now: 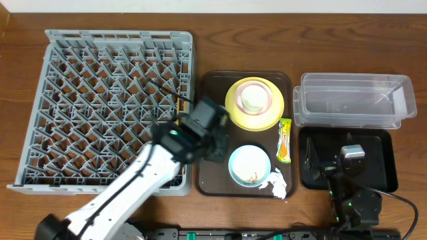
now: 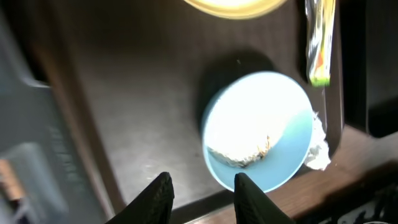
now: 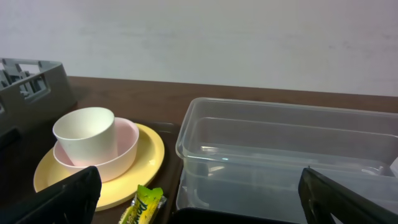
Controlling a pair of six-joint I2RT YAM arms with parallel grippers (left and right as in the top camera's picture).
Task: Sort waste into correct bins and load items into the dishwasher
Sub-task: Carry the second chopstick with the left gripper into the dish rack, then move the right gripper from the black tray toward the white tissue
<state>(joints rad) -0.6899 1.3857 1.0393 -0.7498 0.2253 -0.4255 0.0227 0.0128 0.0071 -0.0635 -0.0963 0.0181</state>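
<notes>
**Left gripper open beside the blue bowl**

The left gripper (image 2: 202, 199), fingers spread and empty, hovers over the brown tray (image 2: 143, 93), next to the light blue bowl (image 2: 258, 130) holding rice scraps (image 2: 239, 155). The right gripper (image 3: 199, 190), jaws wide apart, sits above the black tray (image 1: 381, 160), near the clear tub (image 3: 280, 149).

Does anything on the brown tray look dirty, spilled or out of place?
The light blue bowl holds leftover rice scraps, and a crumpled white napkin lies loose beside it at a corner of the brown tray. Nothing looks spilled or broken.
</notes>
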